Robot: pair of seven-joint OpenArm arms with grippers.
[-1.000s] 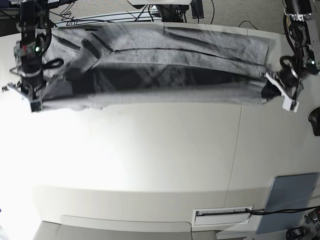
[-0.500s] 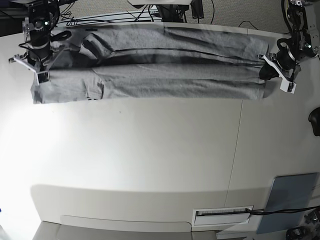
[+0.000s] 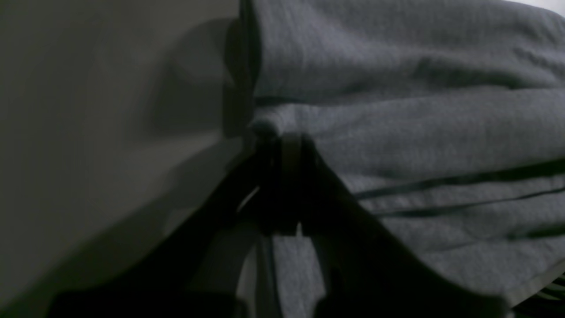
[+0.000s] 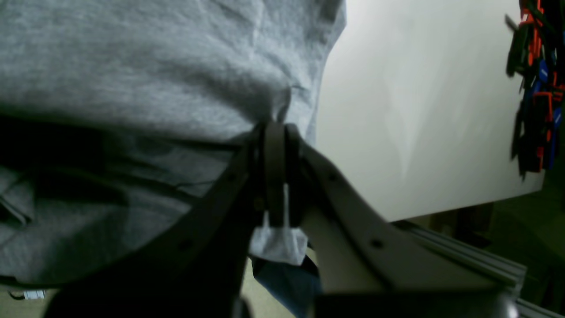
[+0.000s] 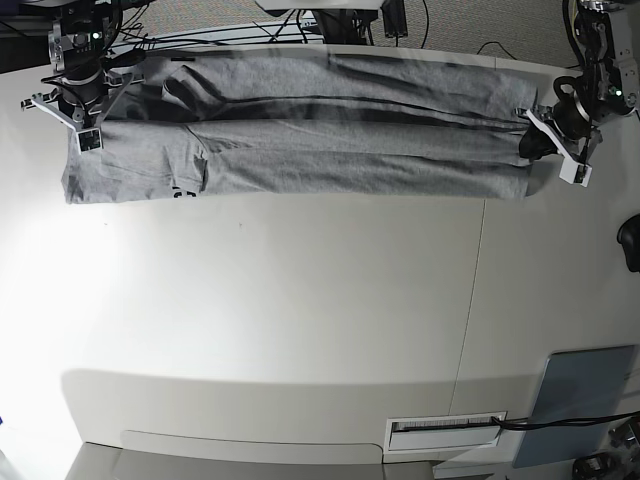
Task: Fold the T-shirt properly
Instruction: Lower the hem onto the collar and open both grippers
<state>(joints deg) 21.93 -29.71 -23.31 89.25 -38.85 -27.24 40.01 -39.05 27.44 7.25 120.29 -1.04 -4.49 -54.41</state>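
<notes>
Now the heather-grey cotton T-shirt (image 5: 300,140) lies flat along the far edge of the white worktop (image 5: 300,320) as a long band, where a second ago I had its near half hanging in the air between the two arms with a dark hollow under it. That lifted edge has since been carried over and laid down onto the rest — so the lengthwise fold looks made, and the cloth has settled with only a few long creases.

My left pincer (image 5: 556,148) sits at the band's end on the right side of the base view; its wrist camera shows the dark jaws pressed together on a small roll of grey fabric at the shirt's edge. My right pincer (image 5: 72,112) is at the opposite end, and there too the jaws are closed tight on a pinch of the cloth (image 4: 132,66), with the bare worktop just beside it. Both arms have moved towards the far edge from where they were.

A sliver of black lettering peeks out near the front edge towards the right arm's end. I judge the next thing is to let go at both ends, then take the band crosswise. The flat grey-blue rectangular pad (image 5: 585,400) lies well apart, near the front corner.
</notes>
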